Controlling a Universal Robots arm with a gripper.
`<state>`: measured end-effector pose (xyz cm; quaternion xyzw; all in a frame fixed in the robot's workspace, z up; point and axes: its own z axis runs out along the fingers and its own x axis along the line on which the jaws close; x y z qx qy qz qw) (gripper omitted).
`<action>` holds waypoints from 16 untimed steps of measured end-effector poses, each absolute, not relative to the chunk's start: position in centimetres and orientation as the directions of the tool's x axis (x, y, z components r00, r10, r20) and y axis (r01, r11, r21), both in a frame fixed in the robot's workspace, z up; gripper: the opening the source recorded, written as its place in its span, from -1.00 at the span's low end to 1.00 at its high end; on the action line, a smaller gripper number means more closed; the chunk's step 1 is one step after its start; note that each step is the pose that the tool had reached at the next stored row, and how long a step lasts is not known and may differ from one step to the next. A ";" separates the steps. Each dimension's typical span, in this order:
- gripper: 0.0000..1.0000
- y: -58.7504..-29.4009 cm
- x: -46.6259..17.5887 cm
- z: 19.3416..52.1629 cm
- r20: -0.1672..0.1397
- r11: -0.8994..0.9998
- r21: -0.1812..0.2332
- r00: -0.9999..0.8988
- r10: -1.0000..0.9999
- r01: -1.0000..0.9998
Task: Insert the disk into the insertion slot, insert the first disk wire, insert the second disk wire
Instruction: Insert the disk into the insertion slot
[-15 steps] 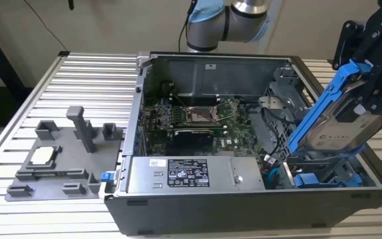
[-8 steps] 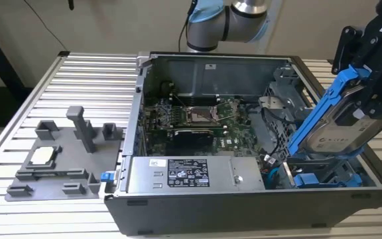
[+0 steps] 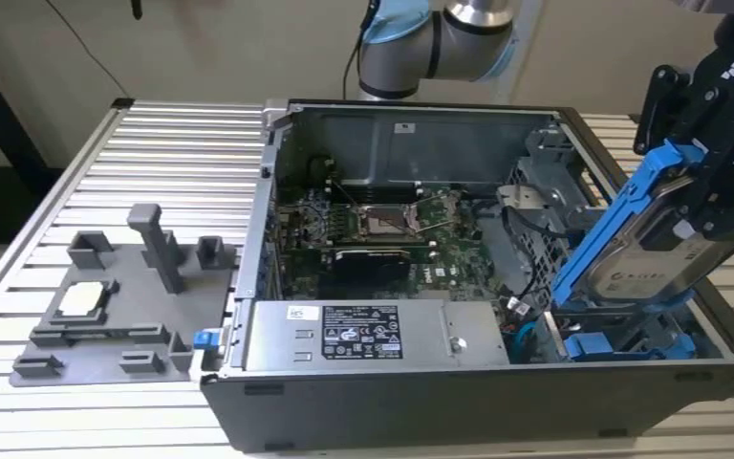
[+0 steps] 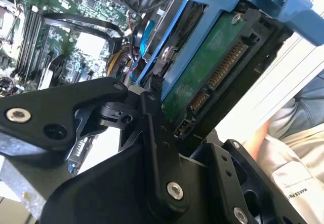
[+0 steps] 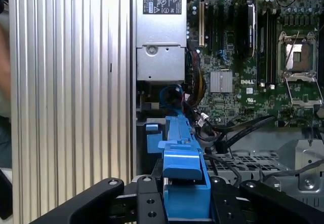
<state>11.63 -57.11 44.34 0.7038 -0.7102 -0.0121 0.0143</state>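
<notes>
I have the gripper (image 3: 701,186) pinching the disk (image 3: 635,253) by its blue carrier, tilted steeply over the open computer case (image 3: 469,406) at the exterior view's right. Its lower end hangs just above the insertion slot (image 3: 615,320), not seated. The case stands on the ribbed counter (image 3: 176,143).

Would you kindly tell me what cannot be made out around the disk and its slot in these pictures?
- Insertion slot: in the exterior view its mouth is hidden behind the tilted disk.
- Gripper: cut off by the exterior view's right edge.
- Part of the disk: in the second wrist view, covered by the gripper's black links.
- Black cables: in the first wrist view, which are the disk wires is too small to tell.
</notes>
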 end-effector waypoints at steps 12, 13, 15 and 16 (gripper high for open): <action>-0.34 -57.2 12.7 42.9 0.003 -0.009 0.037 0.009 -1.000 -0.999; -0.34 -57.3 12.8 42.8 0.003 -0.010 0.037 0.010 -1.000 -0.999; -0.34 -57.3 12.9 42.5 0.003 -0.013 0.037 0.013 -1.000 -0.999; -0.34 -57.3 12.9 42.3 0.003 -0.014 0.037 0.014 -1.000 -0.999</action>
